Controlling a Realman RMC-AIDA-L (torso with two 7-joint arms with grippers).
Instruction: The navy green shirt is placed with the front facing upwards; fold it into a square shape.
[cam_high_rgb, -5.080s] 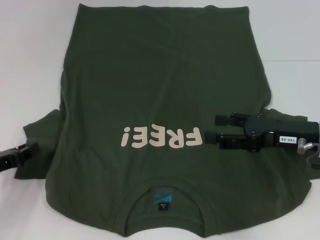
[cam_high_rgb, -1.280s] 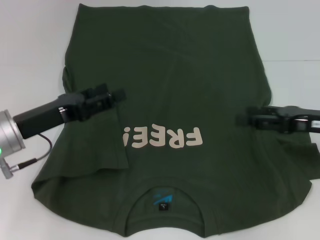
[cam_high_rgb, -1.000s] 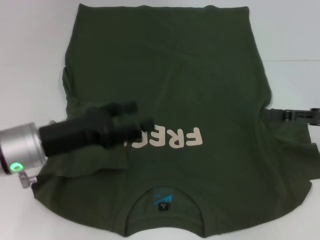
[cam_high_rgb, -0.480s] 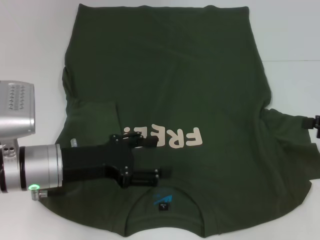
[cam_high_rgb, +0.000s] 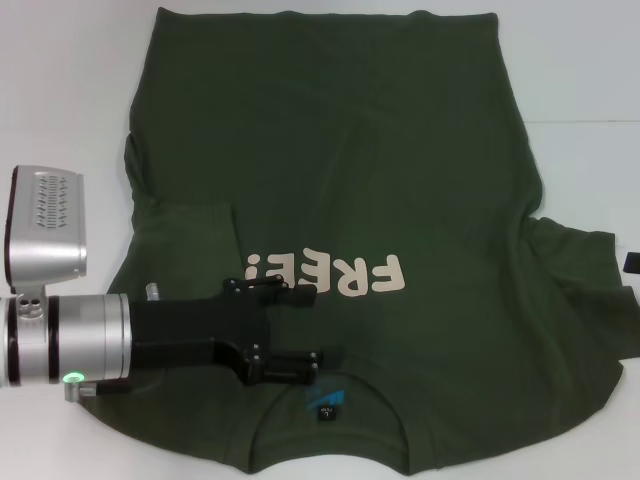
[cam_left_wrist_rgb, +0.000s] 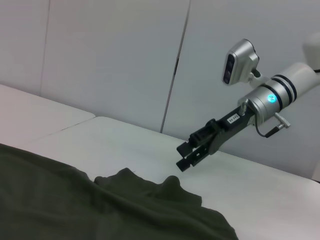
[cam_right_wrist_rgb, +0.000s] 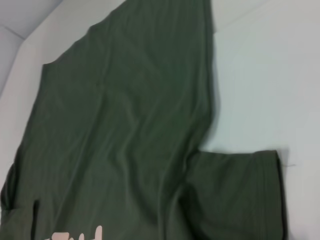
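Navy green cotton shirt (cam_high_rgb: 380, 170) lies front-up on the white tabletop (cam_high_rgb: 60, 90). Left end effector (cam_high_rgb: 322, 324), lower left, hovers open and empty; it could snag the folded sleeve (cam_high_rgb: 190, 245).

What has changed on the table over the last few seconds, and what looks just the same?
The left sleeve has been folded in onto the navy green shirt. The left gripper, which was at the table's left edge, swung in over the shirt and now hovers open near the collar. The right gripper pulled back off the shirt to the right, fingers apart. The shirt's body and right sleeve lie as before.
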